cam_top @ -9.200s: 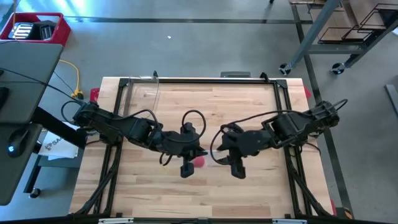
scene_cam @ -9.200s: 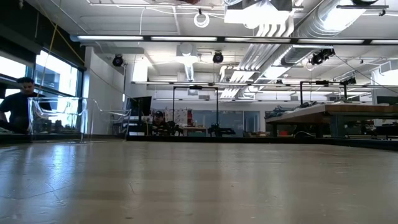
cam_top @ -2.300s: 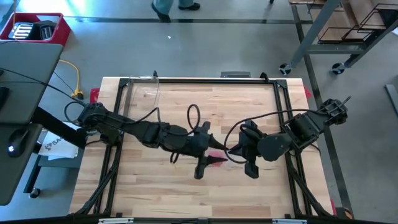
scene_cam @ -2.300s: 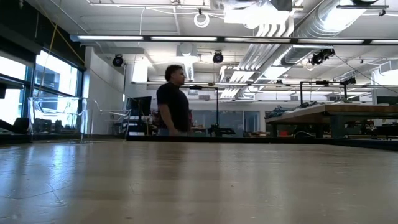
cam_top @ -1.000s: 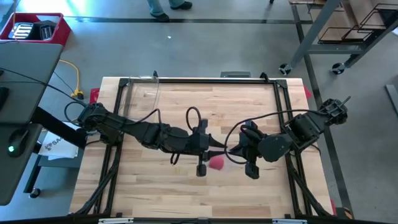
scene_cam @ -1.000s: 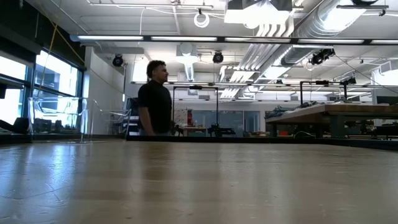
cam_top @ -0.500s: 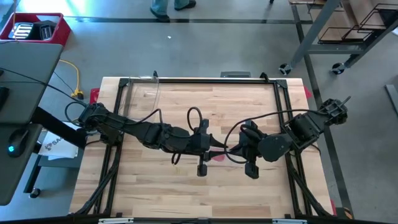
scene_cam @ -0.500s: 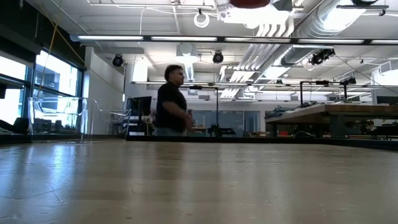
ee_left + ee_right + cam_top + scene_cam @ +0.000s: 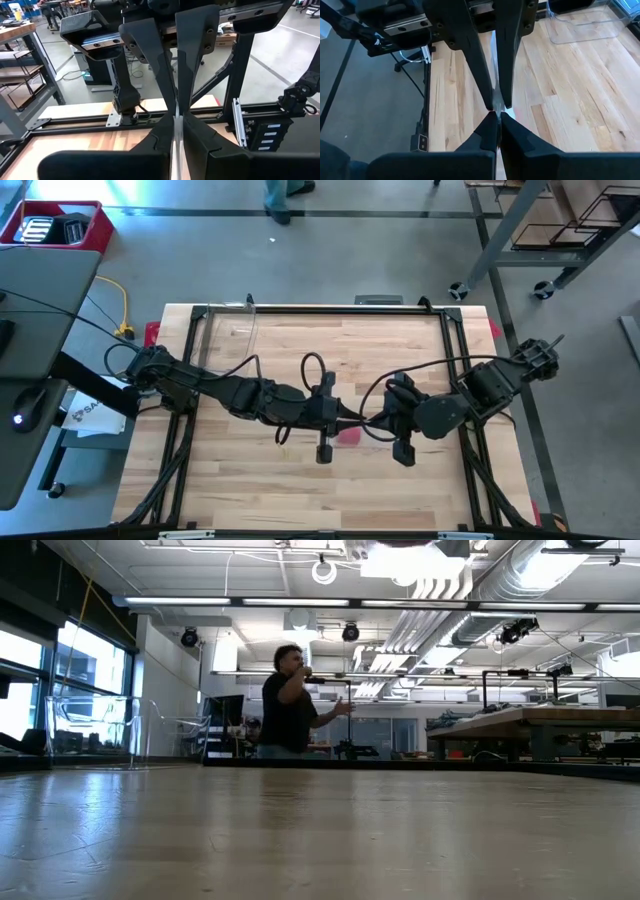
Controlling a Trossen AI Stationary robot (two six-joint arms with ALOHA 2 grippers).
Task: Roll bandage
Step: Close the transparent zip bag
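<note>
Over the middle of the wooden table (image 9: pixel 300 490) my two grippers meet tip to tip. My left gripper (image 9: pixel 346 423) (image 9: pixel 176 116) reaches in from the table's left and my right gripper (image 9: pixel 368 424) (image 9: pixel 496 112) from its right; both are shut. The red bandage (image 9: pixel 349 435) shows only in the high view, as a small bunched patch just on the near side of the meeting fingertips. Neither wrist view shows any clear red between the fingers. My left gripper lies level, coming from the table's left, with its shut tips at the bandage's far edge (image 9: pixel 344 430). The fingers hide the place of contact, so part and layers cannot be told. My right gripper slants downward, coming from the right, shut at the bandage's right end (image 9: pixel 360 432). Its own fingers hide the contact as well.
A clear plastic container (image 9: pixel 232 330) stands at the table's far left. Black frame rails (image 9: pixel 320 308) run along the table's edges. Bare wood lies on the near side of the grippers. A person (image 9: pixel 292 710) moves in the room beyond the table.
The bandage showed a second ago as a larger round red lump on the near side of my left gripper's tips. It now shows as a smaller, flatter patch drawn closer in under the tips. Both arms have stayed where they were.
</note>
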